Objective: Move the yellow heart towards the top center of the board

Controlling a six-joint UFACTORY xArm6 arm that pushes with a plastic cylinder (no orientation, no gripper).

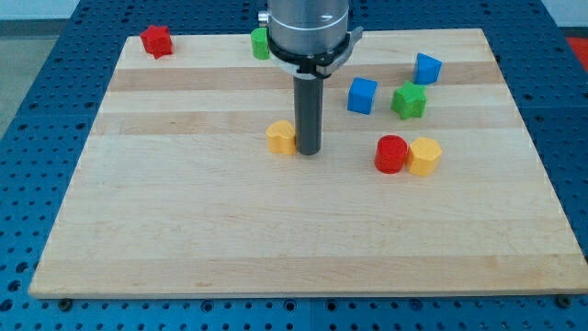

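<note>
**Rod meets yellow heart at mid-board**

On the wooden board (184,239), my tip (308,151) stands down on the surface, touching the right side of the yellow heart (281,137), near the centre. The heart looks light, rigid and likely to slide; a push from its lower edge seems best. Farther back, the arm hides part of a green block (260,42), shape unclear.
</note>
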